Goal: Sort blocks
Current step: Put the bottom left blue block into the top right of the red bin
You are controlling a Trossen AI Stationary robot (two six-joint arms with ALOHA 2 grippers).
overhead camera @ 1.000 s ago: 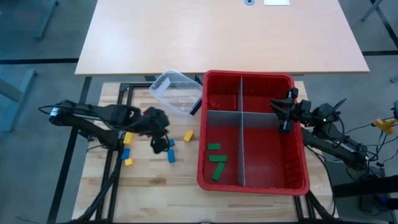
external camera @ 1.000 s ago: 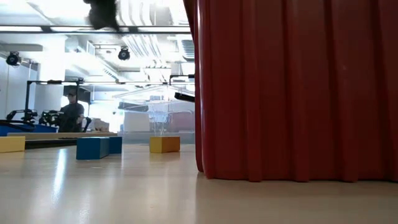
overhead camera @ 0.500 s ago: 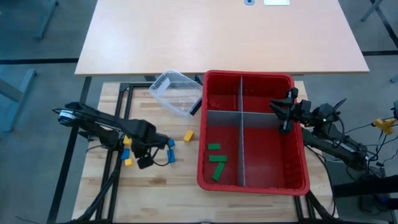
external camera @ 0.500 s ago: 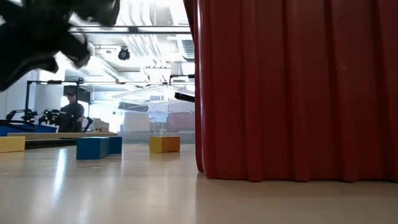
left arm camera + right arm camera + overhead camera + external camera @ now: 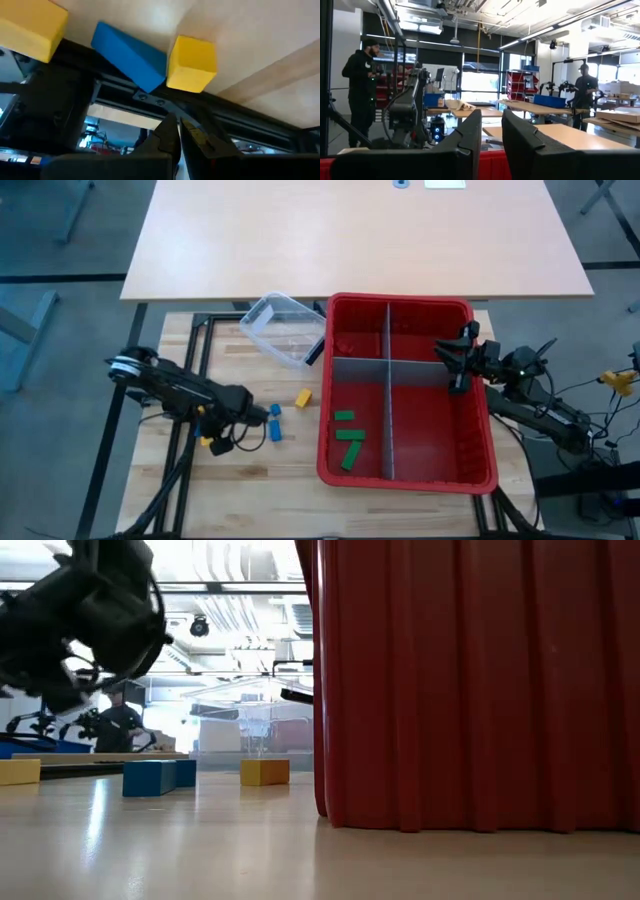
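While the left gripper point(image 5: 218, 446) hung low near the left edge of the bench point(image 5: 260, 480), its jaws were pressed together and held nothing. In the left wrist view a blue block point(image 5: 131, 56) and a yellow block point(image 5: 191, 64) lay side by side just ahead of these jaws, and another yellow block point(image 5: 31, 27) lay a little apart from them. In the high view two more blue blocks point(image 5: 275, 424) lay just beside the gripper, toward the red bin point(image 5: 480, 476), and a single yellow block point(image 5: 303, 397) lay between them and the bin's left wall. Three green blocks point(image 5: 348, 438) lay together in the bin's front left compartment, which grey dividers point(image 5: 388, 410) separated from the others. A clear plastic tub point(image 5: 284, 328) stood tilted at the back of the bench, near the bin's back left corner. The right gripper point(image 5: 458, 362) waited above the right half of the bin, and its jaws stood slightly apart with nothing between them. In the right wrist view two people point(image 5: 362, 85) stood far off in the room behind.
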